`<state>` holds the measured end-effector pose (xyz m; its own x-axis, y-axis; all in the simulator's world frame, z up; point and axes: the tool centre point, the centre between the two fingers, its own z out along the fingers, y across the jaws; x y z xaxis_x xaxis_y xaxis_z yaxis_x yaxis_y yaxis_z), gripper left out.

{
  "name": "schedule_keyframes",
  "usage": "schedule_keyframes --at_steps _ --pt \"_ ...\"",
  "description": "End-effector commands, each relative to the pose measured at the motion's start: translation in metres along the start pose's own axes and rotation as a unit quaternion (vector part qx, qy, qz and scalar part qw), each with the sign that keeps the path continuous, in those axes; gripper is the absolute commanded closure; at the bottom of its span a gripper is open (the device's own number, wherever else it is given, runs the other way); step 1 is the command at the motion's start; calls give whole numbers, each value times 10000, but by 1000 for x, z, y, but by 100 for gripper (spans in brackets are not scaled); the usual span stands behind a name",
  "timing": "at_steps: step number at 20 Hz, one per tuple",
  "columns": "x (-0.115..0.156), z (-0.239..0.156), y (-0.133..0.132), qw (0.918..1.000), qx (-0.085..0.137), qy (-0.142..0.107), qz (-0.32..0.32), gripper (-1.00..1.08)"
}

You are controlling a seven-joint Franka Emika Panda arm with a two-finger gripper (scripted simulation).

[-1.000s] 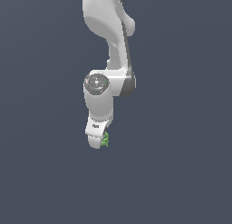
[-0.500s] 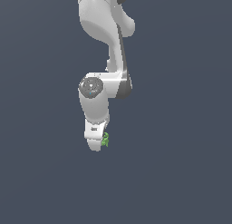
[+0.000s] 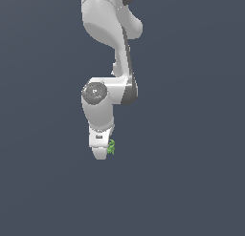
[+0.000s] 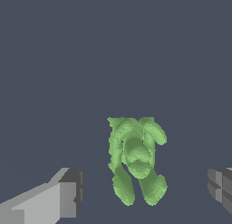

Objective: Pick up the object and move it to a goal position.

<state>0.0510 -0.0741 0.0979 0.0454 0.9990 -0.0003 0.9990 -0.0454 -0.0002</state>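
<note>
Although the exterior view shows little beyond the white arm (image 3: 107, 63) against a plain dark grey surface (image 3: 43, 182), the task's thing is located: the green object (image 3: 111, 147) sits at the tip of the hand (image 3: 101, 151), on the exterior view's right of it; no edge or corner of the surface appears in either view, so it cannot be placed against them. Reading the wrist view left to right: one grey finger (image 4: 63, 196), a clear gap, the object (image 4: 136, 159), a second gap, then the other finger (image 4: 222, 191). The hand stands wide, with the object between the fingers and touching neither; it holds nothing. Whether the object rests on the surface or the fingers have reached its level cannot be told. Judged by its small size and lumpy build, the object is likely light and rigid, with rounded bumps that could slip or twist under uneven pressure. The advisable hold is across the thick central body, not the thin leg-like bumps at its ends.
</note>
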Motion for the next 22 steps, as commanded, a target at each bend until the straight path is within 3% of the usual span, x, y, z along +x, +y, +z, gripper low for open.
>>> schedule_keyframes --at_steps 1,16,17,22 --pt "0 2 0 10000 0 0 -1 -92" --pt "0 50 0 10000 -1 1 -23 -92" --pt "0 50 0 10000 -1 1 -23 108" --pt "0 50 0 10000 -1 1 -23 108"
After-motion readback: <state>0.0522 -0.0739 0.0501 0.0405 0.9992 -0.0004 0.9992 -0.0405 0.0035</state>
